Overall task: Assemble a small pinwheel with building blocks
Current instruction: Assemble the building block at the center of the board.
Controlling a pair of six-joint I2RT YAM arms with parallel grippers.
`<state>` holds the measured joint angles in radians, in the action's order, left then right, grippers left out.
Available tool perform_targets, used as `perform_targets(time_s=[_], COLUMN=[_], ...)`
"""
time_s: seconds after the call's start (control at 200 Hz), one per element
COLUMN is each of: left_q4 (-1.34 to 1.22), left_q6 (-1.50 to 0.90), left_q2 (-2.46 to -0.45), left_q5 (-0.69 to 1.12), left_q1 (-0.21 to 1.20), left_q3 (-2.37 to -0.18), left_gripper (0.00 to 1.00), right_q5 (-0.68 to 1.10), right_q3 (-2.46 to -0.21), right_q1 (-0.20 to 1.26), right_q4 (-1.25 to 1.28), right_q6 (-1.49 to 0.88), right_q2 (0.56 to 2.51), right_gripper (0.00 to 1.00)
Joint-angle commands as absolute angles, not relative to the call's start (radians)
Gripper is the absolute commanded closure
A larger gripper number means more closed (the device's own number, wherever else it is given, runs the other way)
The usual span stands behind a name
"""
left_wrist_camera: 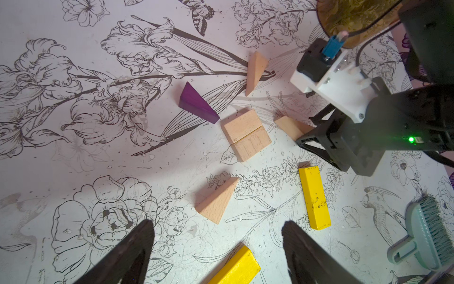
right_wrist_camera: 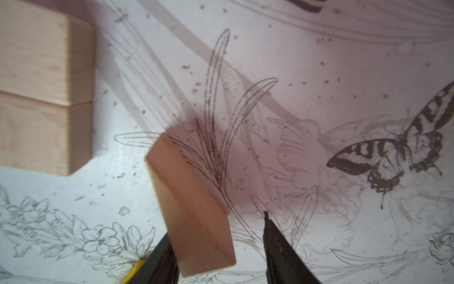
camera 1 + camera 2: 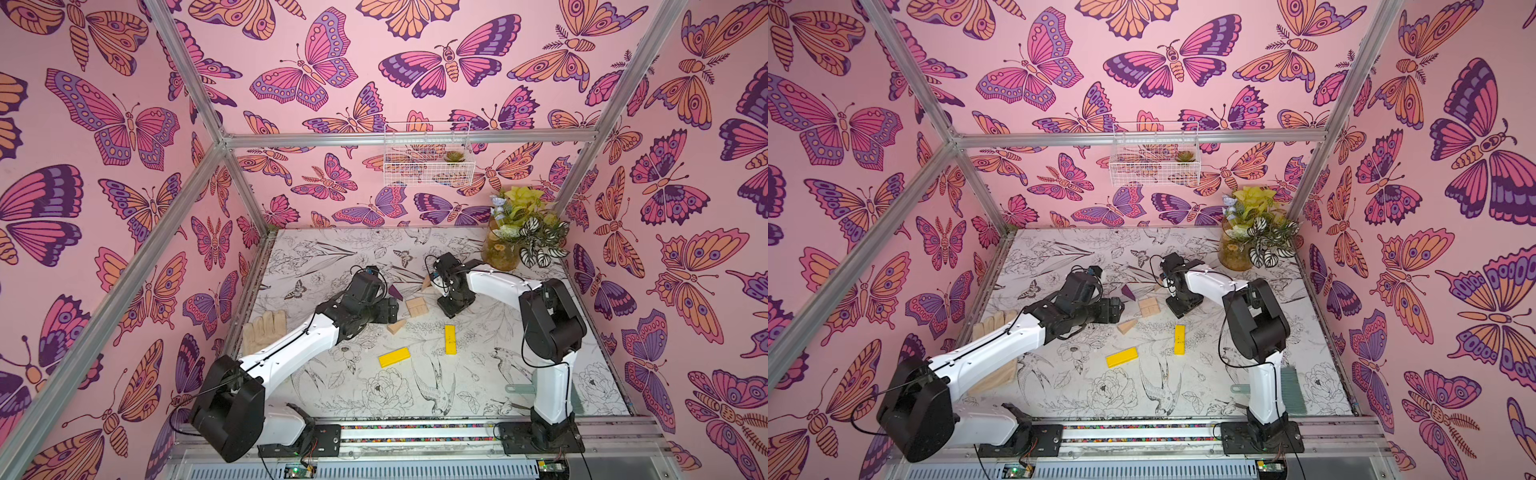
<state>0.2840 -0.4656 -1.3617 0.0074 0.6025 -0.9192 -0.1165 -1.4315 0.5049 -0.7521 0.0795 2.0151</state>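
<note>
Both jaws of the right gripper [image 2: 216, 225] stand apart, the tan wedge [image 2: 194, 209] free between them — lift straight up without nudging it.

The table [image 3: 490, 328] had this black-and-white flower and bird print, kinda speckled with crumbs up close. Around the middle sat two tan rectangular blocks [image 3: 417, 307] pushed side by side into a square, with a purple wedge [image 3: 395, 291] just beside one corner. One tan wedge [image 3: 397, 326] lay nearer the front, another tan wedge [image 3: 428, 284] farther back, and a third tan wedge [image 2: 194, 214] near the square's right side. A yellow bar [image 3: 450, 339] and a second yellow bar [image 3: 394, 357] lay flat and apart toward the front. There was also a beige glove [image 3: 264, 330] at the left edge, a teal brush [image 1: 427, 233] front right, and a vase of plants [image 3: 500, 253] in the far right corner.
</note>
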Motion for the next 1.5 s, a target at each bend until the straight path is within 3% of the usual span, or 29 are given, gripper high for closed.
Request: perform_targets(time_s=[0.0,0.321,0.651,1.182,1.498], left_q4=[0.271,0.272,0.270,0.263,0.264], left_q6=[-0.476,-0.474,-0.476,-0.480,-0.479], left_q2=[-1.347,-1.341,-1.341,-1.353,-1.350], left_q5=[0.012,0.008,0.006,0.012,0.002], left_q1=[0.604,0.607,0.608,0.621,0.626], left_q3=[-0.904,-0.894,-0.894,-0.895,-0.893], left_gripper=[0.15,0.13,0.13,0.11,0.09], right_q5=[-0.133,-0.019,0.013,0.102,0.100], right_q3=[-1.453,-1.469,-1.617,-1.557,-1.552], right_q1=[0.502,0.503,0.519,0.545,0.550], right_q4=[-0.769,-0.754,-0.816,-0.792,-0.762], right_q6=[0.065,0.143,0.215,0.219,0.186], right_q2=[1.996,1.980,2.098,2.084,2.055], right_gripper=[0.45,0.41,0.41,0.61,0.56])
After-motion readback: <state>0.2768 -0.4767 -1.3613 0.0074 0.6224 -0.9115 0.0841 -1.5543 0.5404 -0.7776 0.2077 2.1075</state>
